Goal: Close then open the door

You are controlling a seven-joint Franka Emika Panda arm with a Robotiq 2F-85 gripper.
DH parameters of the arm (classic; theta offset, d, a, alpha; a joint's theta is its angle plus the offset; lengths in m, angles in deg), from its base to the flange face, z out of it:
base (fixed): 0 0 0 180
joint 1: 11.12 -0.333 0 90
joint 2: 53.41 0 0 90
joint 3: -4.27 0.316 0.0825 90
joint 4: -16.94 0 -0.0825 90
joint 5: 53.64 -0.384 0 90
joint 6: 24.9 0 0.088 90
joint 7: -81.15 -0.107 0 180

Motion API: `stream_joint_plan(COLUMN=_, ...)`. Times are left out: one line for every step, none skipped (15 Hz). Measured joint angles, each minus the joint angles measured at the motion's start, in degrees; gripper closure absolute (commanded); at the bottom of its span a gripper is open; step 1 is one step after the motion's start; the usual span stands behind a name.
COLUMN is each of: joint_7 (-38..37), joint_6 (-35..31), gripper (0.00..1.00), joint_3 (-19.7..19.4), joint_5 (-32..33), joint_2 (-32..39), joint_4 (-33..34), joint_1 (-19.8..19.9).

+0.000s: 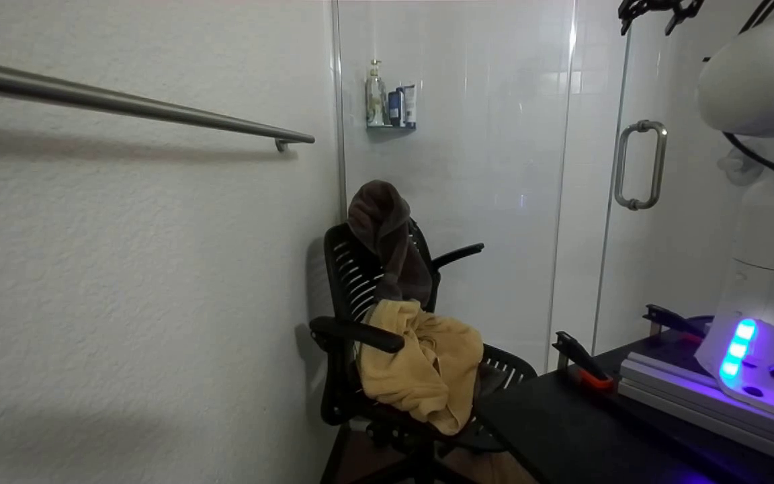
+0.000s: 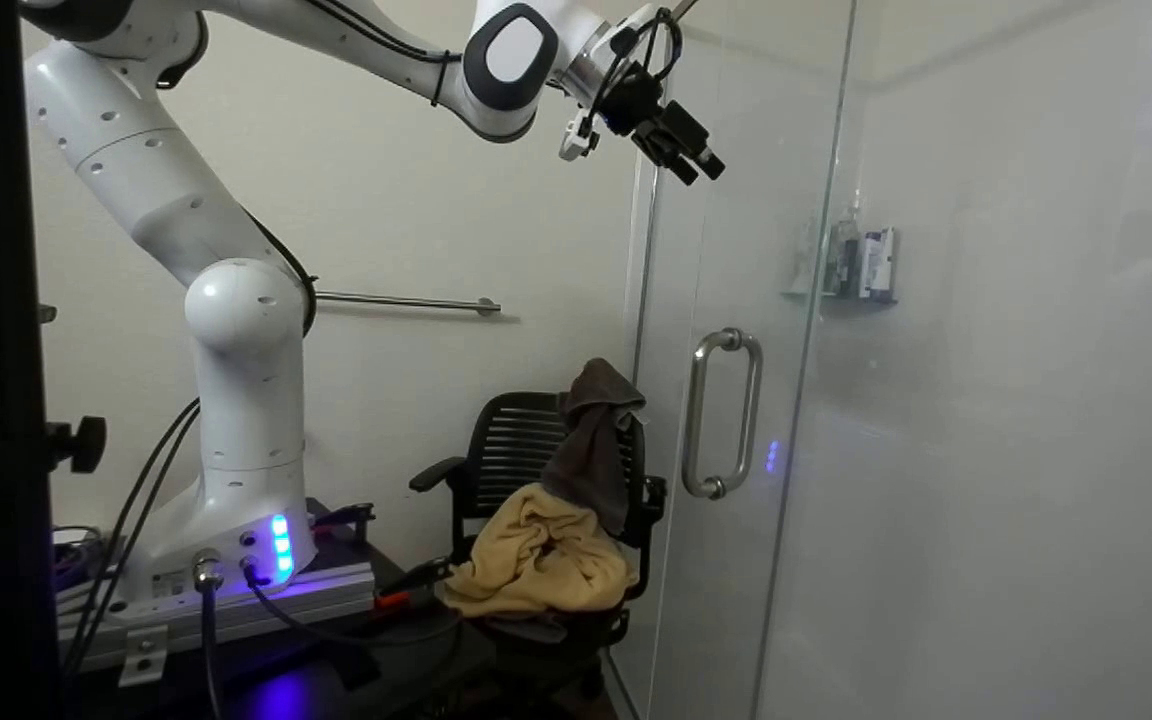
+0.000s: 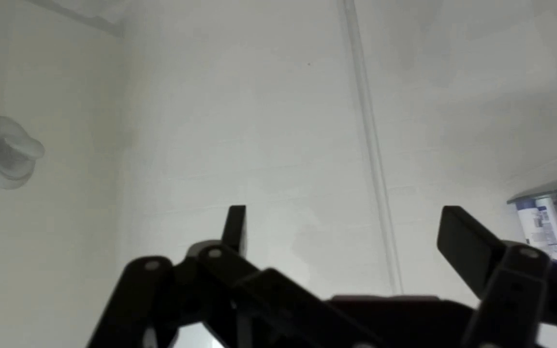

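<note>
The door is a tall clear glass panel, seen in both exterior views (image 1: 669, 269) (image 2: 726, 590). Its silver D-shaped handle (image 1: 660, 165) (image 2: 695, 415) is near its vertical edge. I cannot tell whether the door is fully shut or ajar. My gripper (image 2: 701, 172) is up high, above the handle and well apart from it. It also shows at the top of an exterior view (image 1: 648, 30). In the wrist view the gripper (image 3: 344, 208) has its fingers wide apart with nothing between them. The handle is out of view there; pale shower walls lie beyond the fingers.
A black chair (image 2: 516, 440) with a yellow towel (image 2: 541, 560) and a brown towel (image 2: 586, 450) stands by the glass. A metal wall bar (image 1: 125, 104) runs along the wall. A corner shelf holds bottles (image 1: 387, 101). The arm's base stands on a black table (image 1: 562, 417).
</note>
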Motion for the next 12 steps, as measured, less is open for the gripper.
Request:
stream_joint_plan(joint_7=1.57, joint_6=0.35, gripper=0.0, joint_3=-0.85, joint_5=-1.9, joint_2=0.68, joint_4=1.02, joint_1=-1.89)
stream_joint_plan(joint_7=3.32, joint_6=0.92, gripper=0.0, joint_3=-2.02, joint_5=-4.04, joint_2=1.19, joint_4=2.14, joint_1=-4.15)
stream_joint_plan(joint_7=5.16, joint_6=1.68, gripper=0.0, joint_3=-3.37, joint_5=-6.38, joint_2=1.55, joint_4=3.32, joint_1=-6.59)
stream_joint_plan(joint_7=6.86, joint_6=2.66, gripper=0.0, joint_3=-4.66, joint_5=-8.29, joint_2=1.8, joint_4=4.59, joint_1=-8.84)
stream_joint_plan(joint_7=8.14, joint_6=4.16, gripper=0.0, joint_3=-5.92, joint_5=-9.57, joint_2=1.96, joint_4=5.7, joint_1=-10.3)
stream_joint_plan(joint_7=9.56, joint_6=5.43, gripper=0.0, joint_3=-6.99, joint_5=-10.83, joint_2=2.08, joint_4=6.82, joint_1=-11.58)
stream_joint_plan(joint_7=10.59, joint_6=6.4, gripper=0.0, joint_3=-7.84, joint_5=-11.62, joint_2=2.41, joint_4=7.9, joint_1=-12.5)
stream_joint_plan(joint_7=11.13, joint_6=7.16, gripper=0.0, joint_3=-8.34, joint_5=-12.03, joint_2=2.87, joint_4=8.92, joint_1=-12.99)
stream_joint_plan(joint_7=11.42, joint_6=7.66, gripper=0.0, joint_3=-8.65, joint_5=-12.46, joint_2=3.45, joint_4=9.72, joint_1=-13.27)
stream_joint_plan(joint_7=11.58, joint_6=7.75, gripper=0.0, joint_3=-8.86, joint_5=-12.6, joint_2=4.13, joint_4=10.45, joint_1=-13.33)
stream_joint_plan(joint_7=11.58, joint_6=7.78, gripper=0.0, joint_3=-9.01, joint_5=-12.67, joint_2=4.89, joint_4=11.04, joint_1=-13.33)
stream_joint_plan(joint_7=11.58, joint_6=7.78, gripper=0.0, joint_3=-9.21, joint_5=-12.68, joint_2=5.74, joint_4=11.66, joint_1=-13.3)
